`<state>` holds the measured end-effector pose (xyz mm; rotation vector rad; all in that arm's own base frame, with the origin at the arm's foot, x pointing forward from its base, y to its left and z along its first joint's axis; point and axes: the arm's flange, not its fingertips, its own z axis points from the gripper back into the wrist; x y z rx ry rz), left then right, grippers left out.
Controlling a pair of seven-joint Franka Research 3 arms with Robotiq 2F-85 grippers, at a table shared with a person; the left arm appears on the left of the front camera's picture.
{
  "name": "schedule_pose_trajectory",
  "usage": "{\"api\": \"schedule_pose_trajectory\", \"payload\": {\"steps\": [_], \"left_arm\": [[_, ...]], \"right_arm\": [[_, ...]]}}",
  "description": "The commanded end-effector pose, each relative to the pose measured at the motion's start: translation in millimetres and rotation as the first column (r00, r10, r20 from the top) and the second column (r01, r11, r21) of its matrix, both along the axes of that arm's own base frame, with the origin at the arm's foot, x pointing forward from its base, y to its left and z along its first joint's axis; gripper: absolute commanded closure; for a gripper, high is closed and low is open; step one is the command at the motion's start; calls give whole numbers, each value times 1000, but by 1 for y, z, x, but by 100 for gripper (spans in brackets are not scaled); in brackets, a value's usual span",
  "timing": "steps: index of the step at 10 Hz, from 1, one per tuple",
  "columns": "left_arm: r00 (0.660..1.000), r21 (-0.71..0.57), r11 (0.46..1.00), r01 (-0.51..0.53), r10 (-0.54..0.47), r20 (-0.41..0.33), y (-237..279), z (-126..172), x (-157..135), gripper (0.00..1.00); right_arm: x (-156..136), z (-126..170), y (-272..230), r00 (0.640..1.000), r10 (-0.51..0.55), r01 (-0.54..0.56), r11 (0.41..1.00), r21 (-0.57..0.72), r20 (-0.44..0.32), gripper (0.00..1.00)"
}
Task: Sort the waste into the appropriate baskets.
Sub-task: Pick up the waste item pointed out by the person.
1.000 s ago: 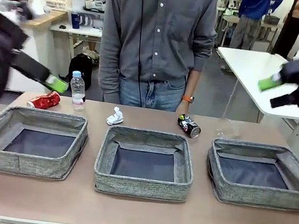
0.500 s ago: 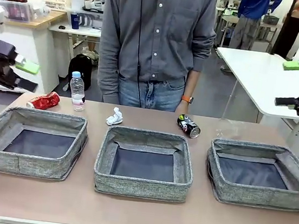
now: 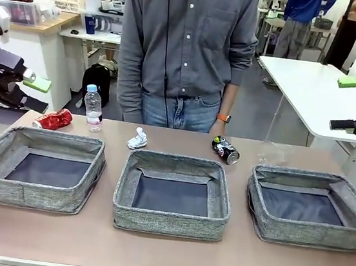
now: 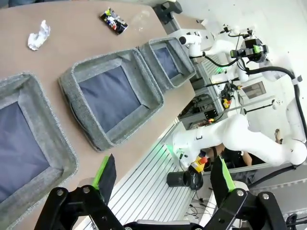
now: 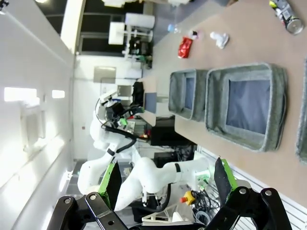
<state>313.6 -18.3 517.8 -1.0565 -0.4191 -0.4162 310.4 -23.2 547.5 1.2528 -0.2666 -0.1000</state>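
Note:
Along the table's far edge lie the dented red can point(image 3: 53, 119), the upright clear bottle point(image 3: 92, 107), the white paper wad point(image 3: 137, 139), the dark can point(image 3: 226, 150) on its side and the clear cup point(image 3: 272, 151). Three grey baskets stand in a row nearer me: left point(image 3: 24, 193), middle point(image 3: 168, 223) and right point(image 3: 312, 234), with nothing in them. My left gripper point(image 3: 37, 93) hangs open in the air at the far left, off the table. My right gripper point(image 3: 345, 103) is open high at the far right. Nothing sits between the left gripper's point(image 4: 164, 175) fingers or the right gripper's point(image 5: 168, 179).
A person in a grey shirt point(image 3: 189, 43) stands behind the table's far edge, arms at the sides. A white table point(image 3: 306, 90) stands behind at the right. From the left wrist I see the paper wad point(image 4: 38, 35), the dark can point(image 4: 114, 21) and the middle basket point(image 4: 103, 139).
My left gripper has drawn back from beside the bottle to the far left edge. My right gripper has pulled to the right and turned. The waste and baskets have not moved.

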Motion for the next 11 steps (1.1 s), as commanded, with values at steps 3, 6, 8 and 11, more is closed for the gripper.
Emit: {"api": "schedule_pose_trajectory", "payload": {"steps": [3, 6, 8, 11], "left_arm": [[1000, -23, 1000, 7, -6, 28, 4, 1, 4, 0], [1000, -23, 1000, 7, -6, 28, 4, 1, 4, 0], [1000, -23, 1000, 7, -6, 28, 4, 1, 4, 0], [1000, -23, 1000, 7, -6, 28, 4, 1, 4, 0]], "right_arm": [[2, 2, 3, 1000, 1, -2, 1000, 17, 25, 0], [2, 2, 3, 1000, 1, -2, 1000, 17, 25, 0], [2, 2, 3, 1000, 1, -2, 1000, 17, 25, 0], [2, 2, 3, 1000, 1, -2, 1000, 17, 25, 0]]}}
